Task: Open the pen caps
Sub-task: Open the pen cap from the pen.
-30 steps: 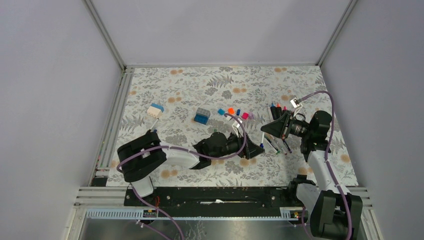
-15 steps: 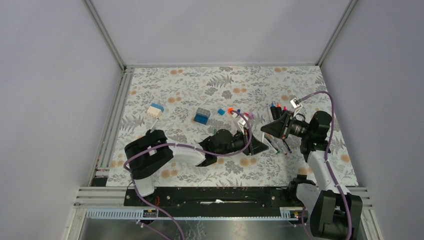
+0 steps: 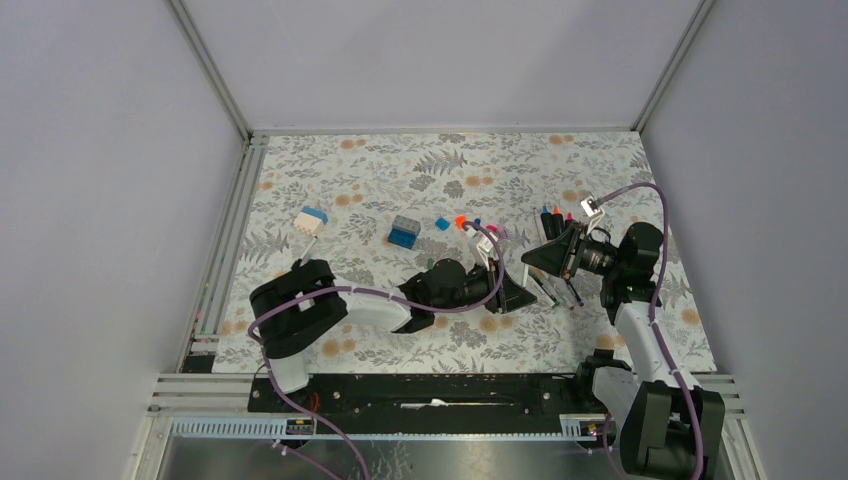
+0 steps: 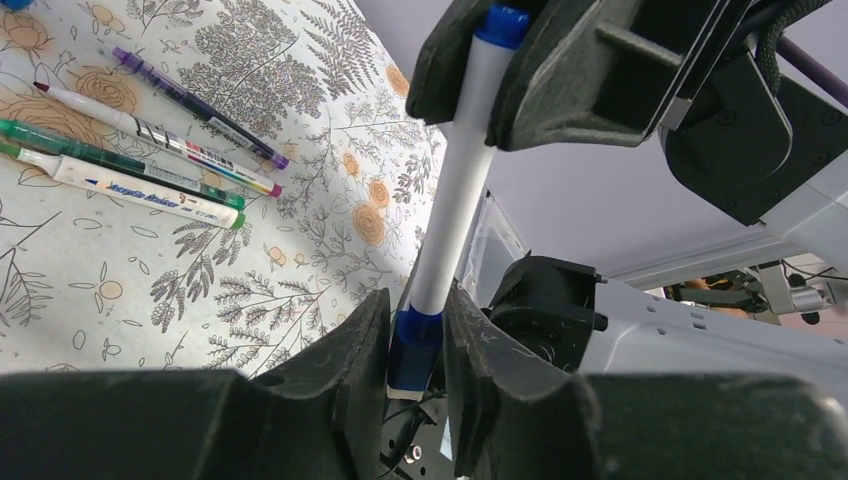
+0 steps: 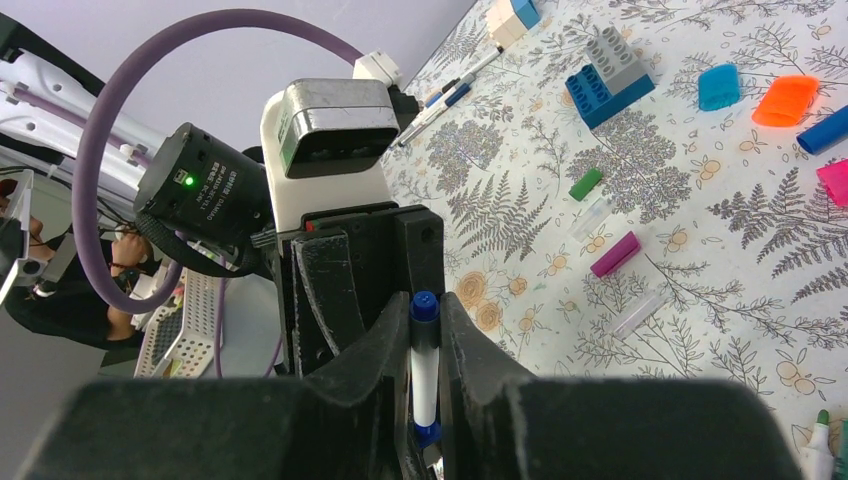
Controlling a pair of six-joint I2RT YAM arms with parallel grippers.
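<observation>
left gripper [image 4: 415, 320]: narrow, pinching blue cap [image 4: 413, 360], cap sides hidden by the fingers | right gripper [image 5: 425, 330]: clamped on the white pen [image 4: 455, 190] | top view: pen hard to make out between grippers | loose caps [image 5: 787, 100]: lying on table [image 3: 400, 170]

The right gripper's [image 5: 425, 345] jaws pinch a white pen [image 5: 425, 375]; its far blue pen cap [image 5: 424, 306] meets the left gripper [image 5: 418, 280]. On the floral desk [image 5: 700, 230] lie an orange cap [image 5: 786, 100], light-blue cap [image 5: 717, 86], green cap [image 5: 586, 184], magenta cap [image 5: 614, 254] and a blue-and-grey brick [image 5: 610, 75].
</observation>
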